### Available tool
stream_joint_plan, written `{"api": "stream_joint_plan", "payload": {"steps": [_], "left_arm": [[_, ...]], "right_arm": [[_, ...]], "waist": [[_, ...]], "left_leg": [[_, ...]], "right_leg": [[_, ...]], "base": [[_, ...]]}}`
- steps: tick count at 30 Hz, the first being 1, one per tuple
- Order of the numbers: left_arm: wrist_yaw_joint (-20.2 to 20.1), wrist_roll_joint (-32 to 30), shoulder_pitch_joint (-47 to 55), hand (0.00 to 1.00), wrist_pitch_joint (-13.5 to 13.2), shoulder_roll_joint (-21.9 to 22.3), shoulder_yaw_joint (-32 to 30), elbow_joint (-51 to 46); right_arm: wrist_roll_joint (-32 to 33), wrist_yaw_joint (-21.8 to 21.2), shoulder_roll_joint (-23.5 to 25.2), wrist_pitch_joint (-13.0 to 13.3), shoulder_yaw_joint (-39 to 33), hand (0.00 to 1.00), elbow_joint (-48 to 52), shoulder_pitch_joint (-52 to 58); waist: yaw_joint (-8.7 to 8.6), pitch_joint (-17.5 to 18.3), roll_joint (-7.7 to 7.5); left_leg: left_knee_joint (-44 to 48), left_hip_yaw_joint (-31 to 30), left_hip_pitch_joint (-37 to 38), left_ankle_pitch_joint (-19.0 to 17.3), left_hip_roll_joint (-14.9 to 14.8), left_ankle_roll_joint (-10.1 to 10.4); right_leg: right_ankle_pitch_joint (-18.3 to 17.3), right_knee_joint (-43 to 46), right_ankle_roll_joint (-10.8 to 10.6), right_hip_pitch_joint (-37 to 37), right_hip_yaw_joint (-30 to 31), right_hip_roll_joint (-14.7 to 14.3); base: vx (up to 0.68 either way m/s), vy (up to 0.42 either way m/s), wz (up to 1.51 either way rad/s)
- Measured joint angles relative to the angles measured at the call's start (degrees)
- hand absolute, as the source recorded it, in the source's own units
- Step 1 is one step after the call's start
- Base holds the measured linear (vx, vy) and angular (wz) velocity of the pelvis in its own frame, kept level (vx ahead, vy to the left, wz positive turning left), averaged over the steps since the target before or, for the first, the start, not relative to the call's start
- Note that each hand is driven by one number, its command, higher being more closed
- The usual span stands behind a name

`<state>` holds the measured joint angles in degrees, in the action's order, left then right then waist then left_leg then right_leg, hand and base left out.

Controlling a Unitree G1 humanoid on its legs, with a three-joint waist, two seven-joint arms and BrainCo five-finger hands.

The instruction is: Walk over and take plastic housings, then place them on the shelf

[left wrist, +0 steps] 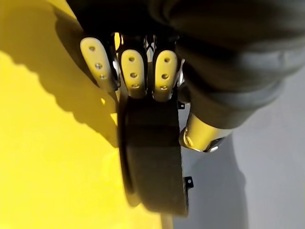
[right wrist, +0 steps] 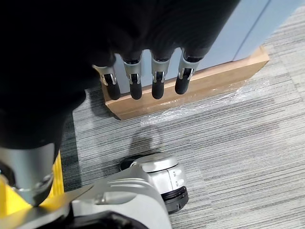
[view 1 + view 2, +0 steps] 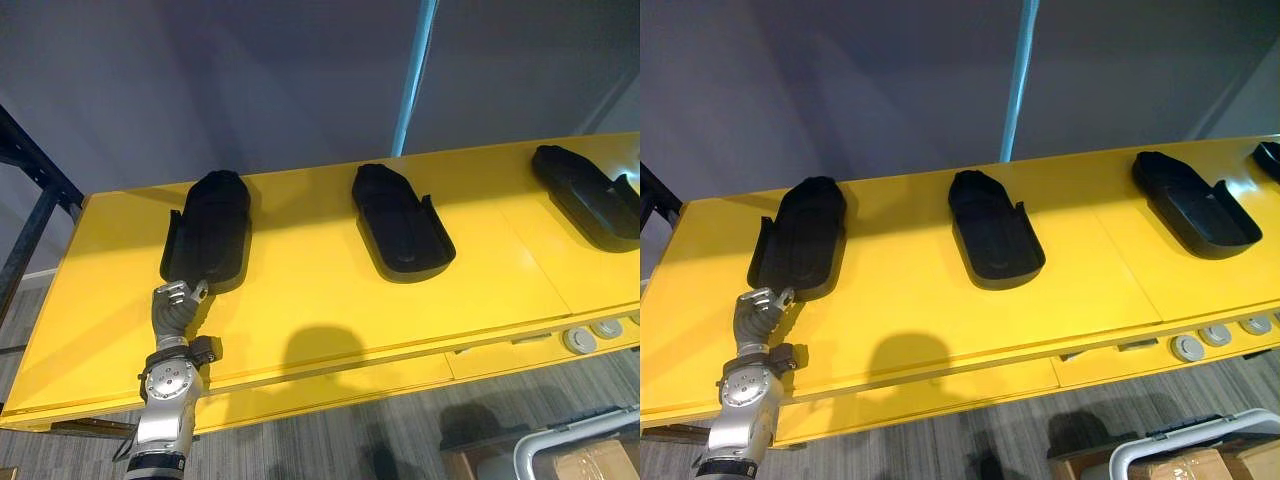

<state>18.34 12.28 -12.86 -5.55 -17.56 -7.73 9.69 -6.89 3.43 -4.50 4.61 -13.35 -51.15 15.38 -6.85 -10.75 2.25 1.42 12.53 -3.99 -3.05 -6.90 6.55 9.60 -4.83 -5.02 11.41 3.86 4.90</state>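
Observation:
Three black plastic housings lie on the yellow shelf point(image 3: 300, 310): a left housing point(image 3: 210, 230), a middle housing point(image 3: 400, 225) and a right housing point(image 3: 590, 195). The tip of a further housing point(image 3: 1270, 155) shows at the far right. My left hand point(image 3: 172, 305) is at the near end of the left housing, which rests flat on the shelf. In the left wrist view its fingers point(image 1: 133, 71) curl over the top of the left housing point(image 1: 152, 157) and the thumb point(image 1: 200, 136) presses its side. My right hand point(image 2: 158, 83) hangs over the carpet with fingers straight and holds nothing.
A black rack frame point(image 3: 30, 180) stands left of the shelf. A blue pole point(image 3: 415, 70) rises behind it against a grey wall. Round grey parts point(image 3: 580, 340) sit under the shelf's front edge at the right. A cardboard box point(image 3: 590, 460) and a wooden board point(image 2: 190, 90) lie on the floor.

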Motion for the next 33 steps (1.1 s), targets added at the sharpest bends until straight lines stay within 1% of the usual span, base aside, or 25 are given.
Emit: {"api": "stream_joint_plan", "payload": {"steps": [2,5,8,10,12,13,14,15,16,17,18,19,21,22,23,24,25,26,27,28,29,30,31,32,33], "left_arm": [[-0.02,0.0,3.24,0.0,0.08,0.78,2.53,-4.61],[-2.7,0.3,16.09,0.0,-0.49,7.42,9.94,-22.84],[-6.62,0.97,22.5,0.0,-0.68,10.88,18.24,-29.92],[-7.58,0.44,22.42,0.0,-1.22,12.37,19.78,-30.77],[-7.58,-0.25,22.17,0.0,-2.66,13.07,19.98,-31.17],[-7.5,-0.73,22.38,0.0,-3.25,13.45,19.98,-31.1],[-7.37,-1.9,22.63,0.0,-3.32,14.01,19.84,-31.08],[-7.31,-2.41,22.67,0.0,-3.34,14.19,19.73,-31.09],[-7.2,-2.53,22.57,0.0,-3.39,14.64,19.78,-31.15],[-6.9,-3.52,22.82,0.0,-3.73,15.45,19.97,-31.24],[-6.69,-3.74,22.84,0.0,-3.86,16.04,20.0,-31.23],[-6.34,-4.74,22.62,0.0,-3.92,17.02,20.37,-31.3],[-6.29,-5.33,21.93,0.0,-4.1,17.57,20.75,-31.38],[-6.27,-5.97,21.37,0.0,-4.1,17.71,20.83,-31.0],[-6.28,-6.42,21.13,0.0,-4.09,17.82,21.34,-30.98],[-6.26,-6.97,20.44,0.0,-4.19,18.17,22.15,-30.85],[-6.26,-7.17,18.96,0.0,-4.22,18.32,22.56,-30.01],[-6.12,-8.11,18.96,0.0,-4.16,17.86,22.22,-29.78],[-6.02,-8.23,19.4,0.0,-4.18,17.78,22.1,-29.51],[-6.12,-9.22,19.11,0.0,-4.12,17.77,21.96,-28.52],[-6.18,-9.29,19.05,0.0,-4.14,17.77,21.71,-28.45],[-6.16,-9.36,19.04,0.0,-4.17,18.12,21.08,-28.03],[-6.2,-9.48,18.93,0.0,-4.16,18.22,20.71,-27.09],[-6.18,-9.48,18.76,0.0,-4.06,18.23,20.19,-25.99],[-6.17,-9.48,18.46,0.0,-4.01,18.22,20.17,-25.54]], "right_arm": [[0.69,0.01,-0.02,0.0,-0.02,0.0,-0.01,-0.06],[0.88,0.01,0.24,-0.01,-1.97,0.0,-1.41,0.11],[0.99,0.02,0.39,-0.05,-3.58,0.0,-2.68,0.17],[0.98,0.35,0.13,-0.05,-3.6,0.0,-3.4,0.15],[0.92,0.38,-0.33,-0.07,-3.47,0.0,-3.93,0.06],[0.83,0.39,-0.75,-0.09,-3.26,0.0,-4.03,-0.03],[0.8,0.37,-1.8,-0.1,-2.01,0.0,-4.02,-0.37],[0.79,0.37,-2.47,-0.11,-0.83,0.0,-3.92,-1.51],[0.8,0.38,-2.92,-0.05,0.76,0.0,-2.86,-2.46],[0.81,0.36,-3.9,-0.04,2.85,0.0,-0.68,-3.65],[0.84,0.37,-4.14,-0.05,3.67,0.0,0.62,-4.2],[0.88,0.27,-4.74,0.0,4.77,0.0,4.17,-4.44],[1.92,0.17,-3.71,-0.03,5.91,0.0,11.73,-3.03],[2.06,0.1,-2.52,0.05,6.12,0.0,16.54,-1.16],[2.06,0.02,-1.93,0.05,6.06,0.0,18.42,-0.06],[2.06,-0.06,-0.61,0.07,5.23,0.0,22.64,2.45],[2.08,0.02,1.3,0.07,4.05,0.0,25.94,4.44],[2.09,0.07,2.6,0.06,4.12,0.0,26.82,5.21],[2.09,0.08,2.88,0.08,4.29,0.0,27.85,5.89],[2.1,0.13,3.05,0.12,4.27,0.0,27.83,6.24],[2.11,0.13,3.41,0.11,4.31,0.0,27.6,6.06],[2.1,0.05,4.27,0.08,3.87,0.0,27.46,6.83],[2.1,0.02,4.95,0.06,3.07,0.0,26.88,7.22],[2.12,0.02,5.34,0.06,1.91,0.0,25.32,6.54],[2.12,0.02,5.48,0.05,1.54,0.0,24.48,6.16]], "waist": [[-0.14,-0.14,0.12],[-0.26,-0.28,0.47],[0.39,-0.19,1.38],[0.99,0.19,1.86],[1.49,0.36,2.13],[2.2,0.33,2.52],[2.73,0.39,3.06],[3.51,0.38,2.92],[4.52,0.41,3.03],[6.44,0.75,3.69],[6.81,1.16,4.31],[7.19,1.81,4.86],[6.43,2.32,3.79],[6.18,2.05,2.4],[5.88,2.19,2.01],[5.44,2.29,1.54],[5.82,2.15,0.63],[6.61,1.94,-1.28],[6.22,2.07,-1.71],[6.36,2.1,-1.4],[6.58,2.08,-1.11],[7.05,2.26,-1.61],[7.13,2.59,-1.73],[7.39,2.82,-1.65],[7.42,2.84,-1.77]], "left_leg": [[0.15,-0.04,-0.06,-0.06,-0.07,0.08],[-0.06,-0.02,0.26,-0.85,-0.2,0.69],[0.01,0.0,1.5,-0.8,-0.29,0.6],[0.16,0.21,2.5,-1.07,-0.32,0.39],[3.2,0.65,2.95,-3.78,-1.05,0.36],[9.76,0.6,2.0,-7.43,-2.69,0.39],[16.95,-2.26,0.99,-10.4,-4.08,-0.26],[22.49,-7.13,-0.04,-11.58,-4.02,-1.6],[27.61,-13.22,-0.93,-13.1,-3.23,-1.5],[33.46,-22.15,-0.97,-15.91,-2.1,-0.5],[35.95,-26.43,-1.02,-17.19,-1.32,0.58],[39.56,-33.34,-0.57,-19.27,0.67,2.49],[41.58,-36.36,0.41,-21.42,3.41,1.23],[40.44,-36.0,1.18,-23.36,4.14,0.12],[39.36,-34.97,1.82,-24.53,4.44,-0.45],[37.53,-33.51,2.21,-27.12,4.7,-2.06],[36.23,-31.3,2.7,-29.29,5.96,-4.7],[35.86,-28.27,3.44,-29.03,7.81,-5.17],[35.01,-25.55,3.68,-27.95,8.57,-7.12],[33.08,-20.75,3.77,-25.61,7.94,-9.5],[32.22,-17.74,3.85,-24.73,7.67,-10.05],[30.46,-12.75,3.78,-23.17,6.77,-11.26],[28.54,-9.55,3.99,-21.71,6.05,-11.42],[25.65,-5.81,4.63,-19.73,4.88,-11.26],[24.33,-4.33,4.87,-18.82,4.44,-10.95]], "right_leg": [[0.01,-0.01,0.01,0.05,0.03,-0.05],[-0.24,0.01,-0.23,-0.02,0.34,-0.28],[-0.28,0.04,-0.27,-1.34,0.35,-0.39],[-0.47,0.05,-0.48,-2.35,0.54,-0.47],[-1.29,0.36,-0.83,-3.65,1.23,-1.0],[-2.05,1.41,-0.63,-4.48,2.28,-2.21],[-2.36,2.38,-0.14,-5.41,4.23,-3.75],[-2.41,3.47,-0.08,-5.52,6.46,-4.54],[-2.67,5.01,-0.02,-5.13,9.27,-5.62],[-3.28,7.51,-0.2,-3.91,13.58,-7.96],[-3.91,8.93,-0.21,-3.15,15.37,-9.46],[-5.13,12.1,-0.87,-1.4,18.26,-11.76],[-6.4,16.56,-2.45,1.38,21.94,-12.86],[-7.04,18.81,-3.27,2.91,23.54,-13.03],[-7.47,19.71,-3.89,3.65,24.27,-13.04],[-7.5,20.25,-3.97,4.94,25.58,-12.88],[-6.9,20.15,-3.4,5.85,28.04,-12.49],[-6.56,18.54,-2.6,5.68,30.99,-11.66],[-7.19,13.69,0.29,4.76,31.27,-9.69],[-10.87,10.5,4.23,5.32,26.92,-7.81],[-11.06,11.62,3.63,6.93,21.83,-7.21],[-10.46,13.89,3.73,8.55,10.8,-5.74],[-9.57,16.16,3.94,8.7,3.31,-4.75],[-9.31,20.22,4.43,8.26,-1.96,-4.2],[-9.47,22.38,4.25,7.32,-3.03,-3.96]], "base": [[-0.08,-0.004,-0.03],[-0.02,-0.004,-0.04],[0.04,0.001,0.0],[0.05,0.014,-0.05],[0.04,0.008,-0.23],[0.04,0.012,-0.57],[0.04,0.027,-0.9],[0.01,0.063,-1.15],[-0.05,0.124,-1.78],[-0.08,0.158,-1.77],[-0.12,0.23,-1.92],[-0.14,0.276,-1.5],[-0.16,0.31,-1.09],[-0.17,0.266,-0.53],[-0.28,0.382,-0.53],[-0.32,0.383,-0.6],[-0.35,0.392,-1.08],[-0.27,0.275,-1.49],[-0.35,0.342,-1.98],[-0.35,0.34,-1.88],[-0.41,0.386,-2.14],[-0.27,0.216,-1.87],[-0.3,0.201,-2.13],[-0.24,0.127,-1.62],[-0.23,0.118,-1.44]]}}
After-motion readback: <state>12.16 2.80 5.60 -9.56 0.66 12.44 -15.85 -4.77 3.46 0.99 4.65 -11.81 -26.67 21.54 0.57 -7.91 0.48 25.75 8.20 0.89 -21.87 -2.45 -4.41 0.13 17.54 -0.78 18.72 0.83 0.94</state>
